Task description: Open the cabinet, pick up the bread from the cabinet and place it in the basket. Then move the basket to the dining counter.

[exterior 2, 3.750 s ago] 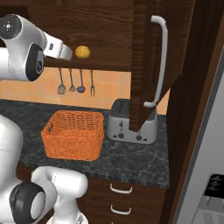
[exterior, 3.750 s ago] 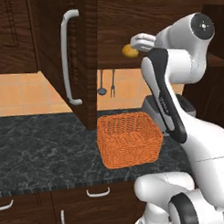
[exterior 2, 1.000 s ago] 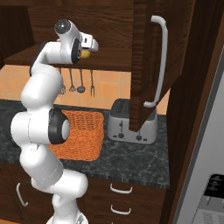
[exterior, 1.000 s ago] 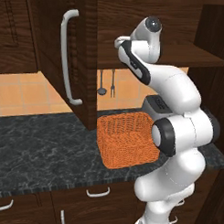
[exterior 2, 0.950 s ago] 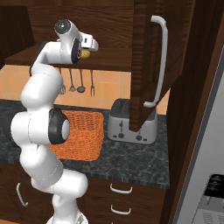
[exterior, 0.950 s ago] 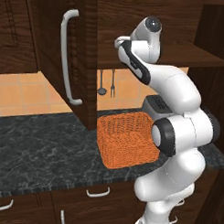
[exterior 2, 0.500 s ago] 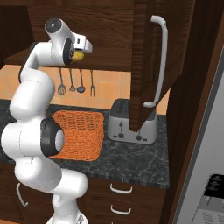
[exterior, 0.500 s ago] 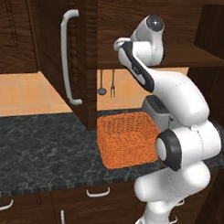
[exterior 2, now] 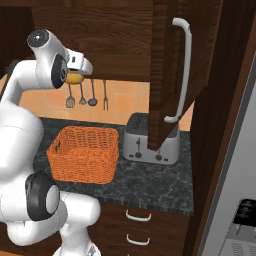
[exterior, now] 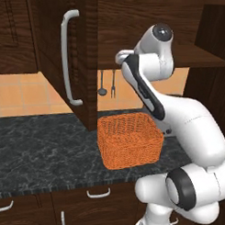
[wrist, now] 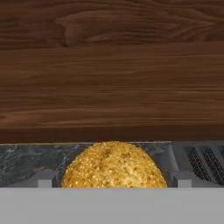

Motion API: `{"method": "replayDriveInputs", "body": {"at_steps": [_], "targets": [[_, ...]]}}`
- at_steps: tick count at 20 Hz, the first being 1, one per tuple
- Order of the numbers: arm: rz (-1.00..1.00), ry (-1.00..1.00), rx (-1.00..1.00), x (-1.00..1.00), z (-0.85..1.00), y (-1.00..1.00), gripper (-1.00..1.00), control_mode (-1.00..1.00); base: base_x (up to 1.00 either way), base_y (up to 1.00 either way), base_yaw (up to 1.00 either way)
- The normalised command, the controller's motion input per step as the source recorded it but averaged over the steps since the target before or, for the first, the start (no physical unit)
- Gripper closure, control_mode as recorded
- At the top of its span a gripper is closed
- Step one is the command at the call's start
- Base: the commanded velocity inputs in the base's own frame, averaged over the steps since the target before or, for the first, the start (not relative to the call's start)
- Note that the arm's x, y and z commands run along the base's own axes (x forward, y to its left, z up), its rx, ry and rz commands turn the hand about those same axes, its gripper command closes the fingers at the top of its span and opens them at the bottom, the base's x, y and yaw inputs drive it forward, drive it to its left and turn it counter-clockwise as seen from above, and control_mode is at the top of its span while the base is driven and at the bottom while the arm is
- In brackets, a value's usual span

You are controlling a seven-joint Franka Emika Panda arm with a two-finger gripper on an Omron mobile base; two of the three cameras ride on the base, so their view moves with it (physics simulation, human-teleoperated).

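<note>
Seeded golden bread [wrist: 113,165] held high above the empty orange basket [exterior 2: 84,154], cabinet [exterior 2: 167,60] doors open.

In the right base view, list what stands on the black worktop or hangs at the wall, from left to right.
basket → hanging utensils → toaster → open cabinet door with its silver handle

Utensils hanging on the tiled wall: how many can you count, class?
4 in the right base view: spatula, masher-like utensil, ladle, fork, in a row above the basket. None seems hidden.
</note>
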Motion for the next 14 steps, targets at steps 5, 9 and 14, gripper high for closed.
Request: {"method": "replayDriveInputs", "body": {"at_steps": [5,9,14], "targets": [[-0.03,0.33,0.01,-1.0,-0.69,0.0,1.0,-1.0,0.0,0.0,0.0],[-0.01,0.27,0.0,-0.39,-1.0,0.0,1.0,-1.0,0.0,0.0,0.0],[0.0,0.19,0.0,-0.01,-1.0,-0.03,1.0,-1.0,0.0,0.0,0.0]]}}
